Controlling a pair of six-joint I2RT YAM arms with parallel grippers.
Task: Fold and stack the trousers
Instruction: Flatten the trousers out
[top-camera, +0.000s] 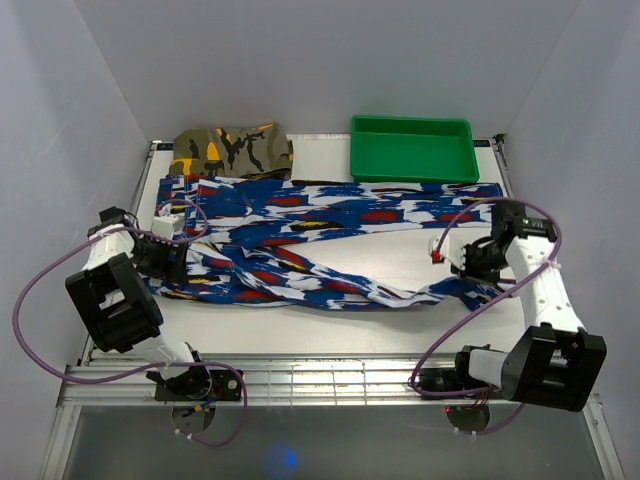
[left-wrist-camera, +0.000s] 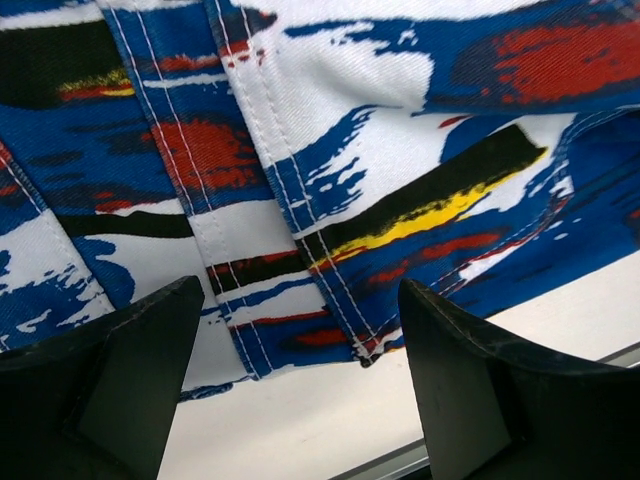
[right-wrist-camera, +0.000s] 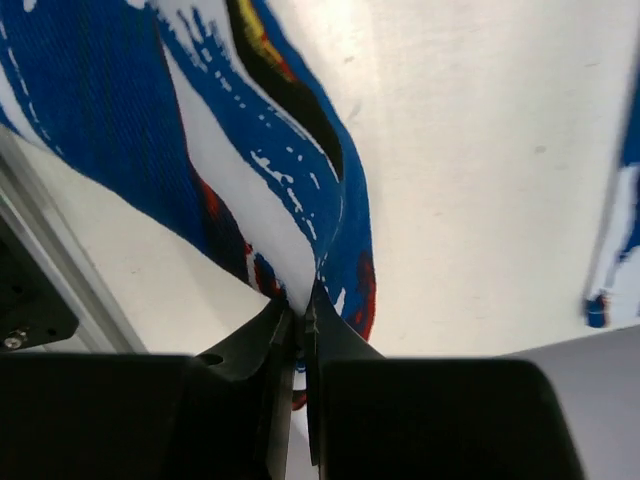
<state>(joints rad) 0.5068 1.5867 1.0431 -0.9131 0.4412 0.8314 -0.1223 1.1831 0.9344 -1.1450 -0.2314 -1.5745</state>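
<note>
Close view of the right gripper (right-wrist-camera: 300, 325), its two black fingers pressed together and pinching a fold of the trousers (right-wrist-camera: 120, 130). The blue fabric, streaked with white, black, red and yellow, runs up and to the left from the grip. It lies on a white table (right-wrist-camera: 480, 150), with a grey metal rail (right-wrist-camera: 55, 245) at the left and more blue print at the far right edge.

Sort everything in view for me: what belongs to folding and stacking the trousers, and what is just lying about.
Belongs to the job:
- blue-print trousers, one leg bunched and its end lifted
- right hand, shut on a trouser-leg edge
- left hand, open over the fabric

Just lying about:
- folded camouflage garment, far left
- green tray, back right of centre
</note>
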